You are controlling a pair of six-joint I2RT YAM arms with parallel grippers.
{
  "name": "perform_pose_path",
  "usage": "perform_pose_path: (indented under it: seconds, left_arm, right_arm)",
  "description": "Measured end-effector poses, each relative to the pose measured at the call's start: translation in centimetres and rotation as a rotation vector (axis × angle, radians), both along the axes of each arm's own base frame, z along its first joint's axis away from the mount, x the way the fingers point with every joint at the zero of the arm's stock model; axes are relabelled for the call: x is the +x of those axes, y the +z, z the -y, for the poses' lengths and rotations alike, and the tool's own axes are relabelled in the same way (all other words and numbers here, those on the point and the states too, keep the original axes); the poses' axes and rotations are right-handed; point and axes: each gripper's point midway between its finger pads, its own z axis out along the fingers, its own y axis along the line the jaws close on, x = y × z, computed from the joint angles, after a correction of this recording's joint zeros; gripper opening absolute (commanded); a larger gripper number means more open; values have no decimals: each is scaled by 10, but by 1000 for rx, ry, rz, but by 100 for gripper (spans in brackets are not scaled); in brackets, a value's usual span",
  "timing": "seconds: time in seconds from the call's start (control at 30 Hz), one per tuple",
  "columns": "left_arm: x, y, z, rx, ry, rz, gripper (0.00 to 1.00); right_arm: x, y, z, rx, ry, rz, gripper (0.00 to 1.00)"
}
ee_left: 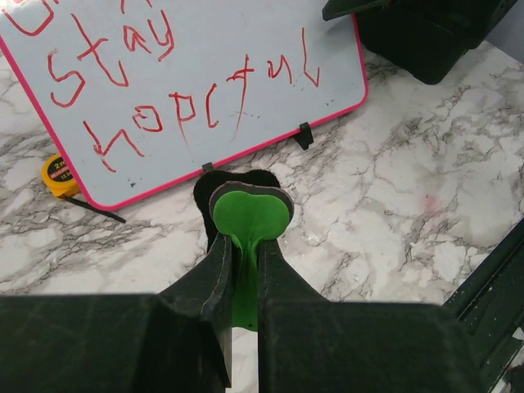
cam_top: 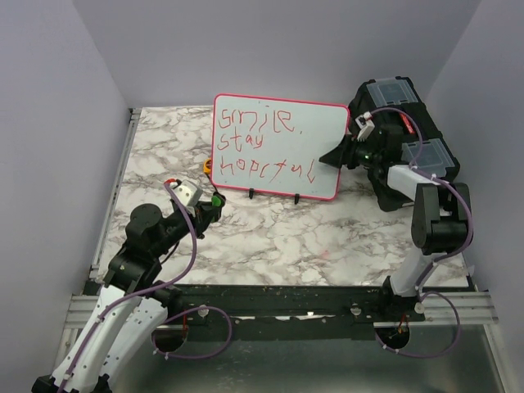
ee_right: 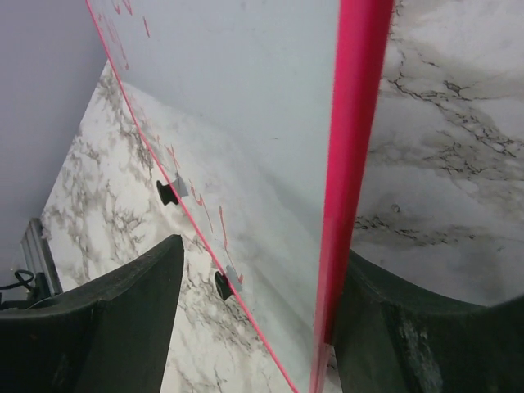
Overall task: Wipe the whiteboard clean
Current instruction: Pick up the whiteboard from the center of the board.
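Right wrist, whiteboard [ee_right: 246,123] rim between jaws, left wrist, green eraser [ee_left: 250,214] pinched

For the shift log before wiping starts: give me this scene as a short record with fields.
board: upright on its feet, red writing not yet wiped
left tool: shut on green eraser, in front of the board, not touching it
right tool: open, straddling the board's right edge
tape: on the table, by the board's lower left corner
toolbox: back right
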Motion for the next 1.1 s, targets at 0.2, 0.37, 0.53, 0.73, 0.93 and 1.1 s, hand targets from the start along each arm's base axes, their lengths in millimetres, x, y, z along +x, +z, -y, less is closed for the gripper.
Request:
perform_pose_path:
  seconds: [0.2,0.37,0.53,0.73,0.93,1.1]
  left_arm:
    - [1,-1,0,2,2,-4,0]
    - [1,-1,0,2,2,-4,0]
    - [1,-1,0,2,2,-6,0]
    - [1,-2,0,3,3,-7,0]
    - [2,-2,-1,3,7,-7,0]
    - [3,-2,-2,4,16,-6,0]
  right_arm:
    - [4,-8,-5,52,2,-45,55]
    - [6,-7,-7,81,8,-52,29]
    - [-1,11,-16,141,84,-21,6]
    - [-13,35,-31,201,163,6,1]
    - [-15,50,-30,242,161,7,1]
    - [-21,53,-30,251,164,5,1]
